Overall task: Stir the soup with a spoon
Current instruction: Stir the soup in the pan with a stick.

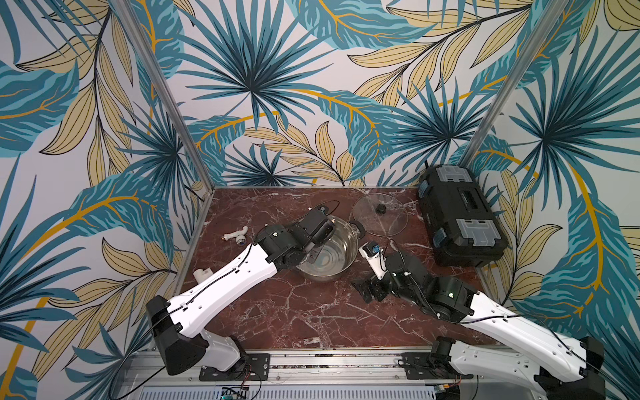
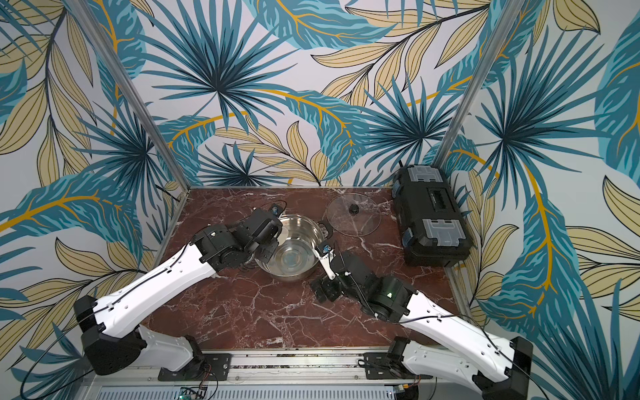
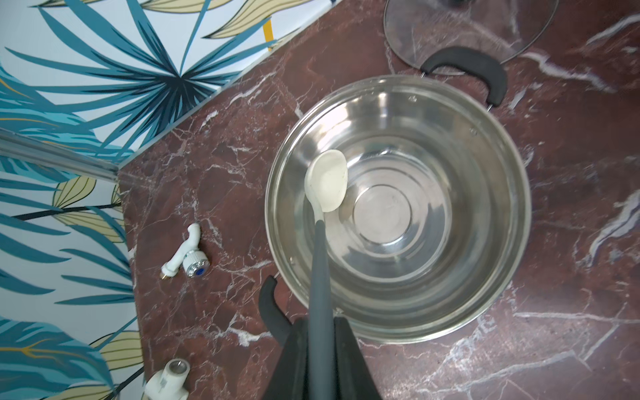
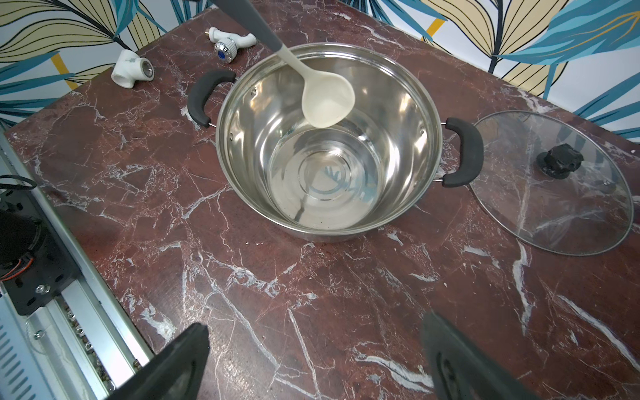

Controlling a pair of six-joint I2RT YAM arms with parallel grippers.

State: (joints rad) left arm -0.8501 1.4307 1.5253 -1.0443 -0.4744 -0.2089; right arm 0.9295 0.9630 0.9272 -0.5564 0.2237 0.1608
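The steel pot (image 1: 341,258) (image 2: 304,256) (image 4: 249,149) with two black side handles stands mid-table in both top views. No soup shows; its shiny inside (image 3: 467,166) is bare. The spoon (image 3: 327,180) (image 4: 327,100) slants down into the pot, its cream bowl hanging near the inner wall above the bottom. My left gripper (image 3: 320,322) (image 1: 311,244) is over the pot's left rim, shut on the spoon's grey handle. My right gripper (image 4: 315,322) (image 1: 369,289) hovers high over the marble, in front of the pot and to its right, open and empty.
A clear glass lid (image 1: 381,221) (image 4: 561,214) with a black knob lies behind the pot to the right. A black toolbox (image 1: 460,214) fills the back right corner. Two white pipe fittings (image 3: 187,256) (image 3: 169,377) lie by the left wall.
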